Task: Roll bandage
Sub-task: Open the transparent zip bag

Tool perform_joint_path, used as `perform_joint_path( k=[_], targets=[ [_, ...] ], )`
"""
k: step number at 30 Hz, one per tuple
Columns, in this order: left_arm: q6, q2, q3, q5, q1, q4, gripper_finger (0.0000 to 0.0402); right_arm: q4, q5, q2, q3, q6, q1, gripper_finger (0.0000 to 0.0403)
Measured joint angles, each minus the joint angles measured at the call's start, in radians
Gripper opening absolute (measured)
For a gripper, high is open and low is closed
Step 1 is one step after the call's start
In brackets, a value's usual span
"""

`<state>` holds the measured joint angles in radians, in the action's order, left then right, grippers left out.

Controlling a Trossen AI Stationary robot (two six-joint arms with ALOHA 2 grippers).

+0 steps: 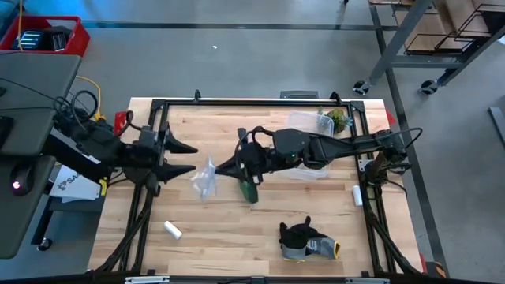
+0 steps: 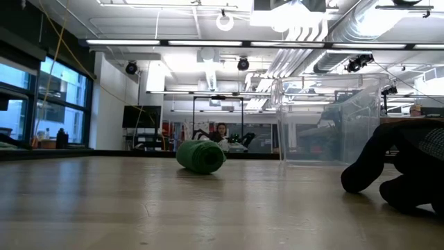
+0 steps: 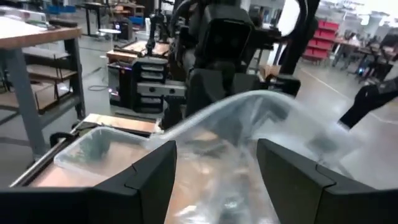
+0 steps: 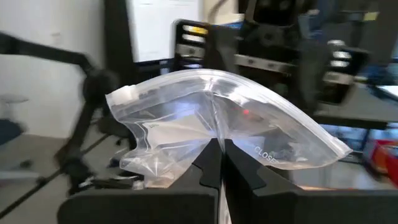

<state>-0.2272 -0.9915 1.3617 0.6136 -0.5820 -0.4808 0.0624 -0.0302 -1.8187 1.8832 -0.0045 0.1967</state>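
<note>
The bandage (image 1: pixel 249 190) lies mid-worktop (image 1: pixel 237 229), a plastic bag (image 1: pixel 205 180) to its left, a glove (image 1: pixel 306 241) near the front edge.

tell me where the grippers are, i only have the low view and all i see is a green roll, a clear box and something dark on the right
Observer: Neither is on the bandage roll. The right gripper is shut on a clear zip bag, just left of the roll in the high view.
Operator: and the left one
Observer: The left gripper is open, facing the right one, with the bag's other side between its fingers.
Operator: whats the dark thing
Observer: A dark grey glove lying on the table, apart from both arms.
</note>
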Motion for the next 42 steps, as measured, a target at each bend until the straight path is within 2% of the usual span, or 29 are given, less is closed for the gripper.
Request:
perform_joint_path(
  k=[2,7,12,18,28,32,37,38,42],
  targets=[
    [0.010,-0.009,-0.001,-0.007,-0.008,0.005,0.0221,-0.001,-0.034,0.000,0.000,0.010,0.000,0.0000],
    [-0.016,-0.012,-0.001,-0.021,-0.037,0.004,0.0221,-0.003,-0.032,0.000,0.000,0.025,0.002,0.0000],
    [-0.106,-0.046,-0.003,-0.029,-0.047,-0.014,0.0221,0.027,-0.050,0.000,0.000,-0.002,-0.016,0.0000],
    [-0.152,-0.082,-0.002,0.056,-0.046,-0.052,0.0221,0.052,-0.024,0.000,0.000,-0.055,-0.035,0.0000],
    [-0.145,-0.124,-0.002,0.057,-0.022,-0.090,0.0212,0.078,-0.032,0.000,0.000,-0.057,-0.036,0.0000],
    [-0.114,-0.138,-0.002,0.050,-0.011,-0.087,0.0160,0.070,-0.035,0.000,0.000,-0.057,-0.033,0.0000],
    [-0.046,-0.134,0.013,0.045,-0.001,-0.082,0.0029,0.077,-0.053,0.000,0.000,-0.031,-0.026,0.0000],
    [-0.043,-0.131,0.020,0.042,0.000,-0.090,0.0015,0.083,-0.053,0.000,0.000,-0.023,-0.026,0.0000],
    [-0.055,-0.108,0.044,0.048,-0.001,-0.171,0.0003,0.155,-0.046,0.004,0.000,0.037,-0.018,0.0000]
  ],
)
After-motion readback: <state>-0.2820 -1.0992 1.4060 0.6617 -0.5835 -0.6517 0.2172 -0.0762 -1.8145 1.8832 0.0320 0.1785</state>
